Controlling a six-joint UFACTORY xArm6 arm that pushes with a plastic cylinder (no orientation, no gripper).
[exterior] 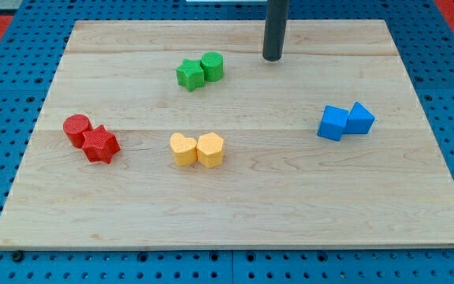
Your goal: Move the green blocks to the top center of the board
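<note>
Task status: the two green blocks are sitting touching one another in the upper part of the worktop [416,197], left of the board's centre line. The green star block [189,74] is lying on the view's left of the pair, the green cylinder [212,65] on the right. Judged against the goal, they are lying near the top centre but a little low and to the left; a short push up and rightward appears to be outstanding.

My tip [272,57] is resting near the top edge, well to the view's right of the green pair and not touching it. There is no gripper on this rig, so no opening state applies.

Other pairs are lying apart from the work: red blocks [90,138], yellow blocks [197,149], blue blocks [346,121].

Visibility: the rod's upper length is running out of the view's top. The red and yellow shapes are proving easy to make out.
</note>
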